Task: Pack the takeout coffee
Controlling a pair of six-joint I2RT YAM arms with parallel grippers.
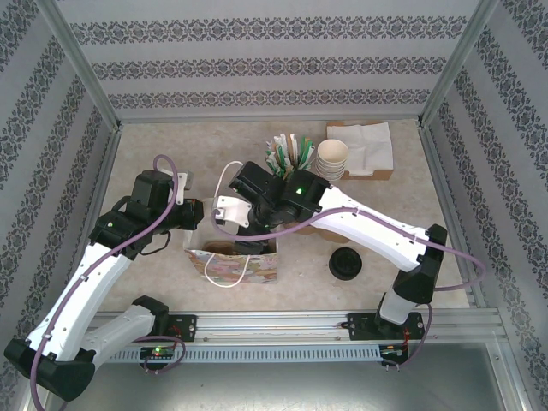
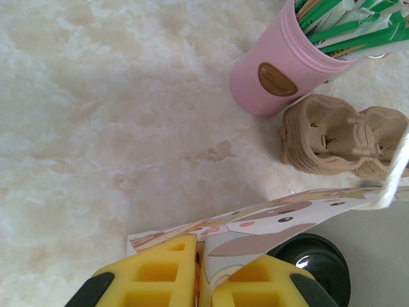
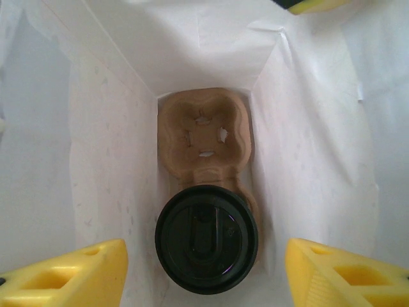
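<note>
**A:** Where's the coffee sitting?

**B:** Inside the bag. The takeout coffee [image 3: 206,238] shows from above as a round glossy black plastic lid, with the cup body hidden under it. It sits in the near well of a brown moulded-pulp two-cup carrier [image 3: 203,131]. The carrier lies on the floor of the white-lined paper bag with cartoon print [image 1: 244,267].

**A:** Any writing on the lid?

**B:** Raised marks around the sip slot, too shiny to read.

**A:** And the left gripper [image 2: 201,284]?

**B:** Its yellow fingers [image 2: 156,275] are clenched on the bag's top rim, with the paper pinched between them. The print there is pink and brown cartoon faces. No words I can make out.

**A:** The right one?

**B:** The right gripper [image 3: 204,272] hangs over the bag mouth, straight above the lid. Its yellow fingers [image 3: 70,278] are spread wide, one on either side, clear of the lid and grasping nothing.

**A:** What else is on the table?

**B:** A pink cylindrical holder [image 2: 255,89] crammed with green-and-white wrapped straws [image 2: 345,25]. It carries a brown oval label [image 2: 277,79] in cursive script, too blurred to read. Just beside the holder, outside the bag, is a stack of nested pulp carriers [image 2: 332,137]. The overhead view shows a stack of lidless cream cups [image 1: 332,157] at the far side, next to white napkins [image 1: 364,141]. A pile of loose black lids [image 1: 345,263] lies right of the bag, apart from it.
</note>
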